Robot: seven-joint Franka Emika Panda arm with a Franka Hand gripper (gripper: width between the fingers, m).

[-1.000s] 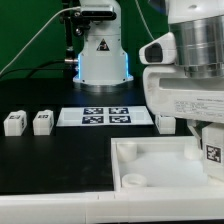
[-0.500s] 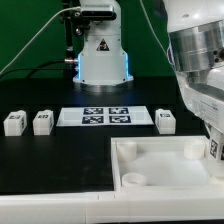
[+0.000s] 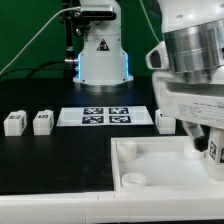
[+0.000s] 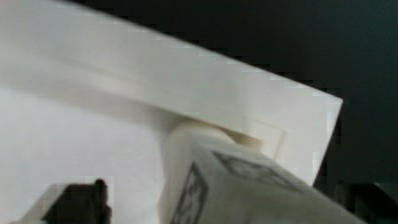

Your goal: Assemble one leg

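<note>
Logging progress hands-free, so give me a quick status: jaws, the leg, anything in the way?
Jaws at leg, open. Leg at tray near corner, the exterior view's right; seated or not, can't tell. Nothing seen in the way.

We see the arm (image 3: 196, 40) hanging at the exterior view's right, its broad white wrist (image 3: 192, 98) upright and the hand (image 3: 207, 142) pointing straight down below it. The wrist view shows one dark finger (image 4: 80, 200); the hand is open
</note>
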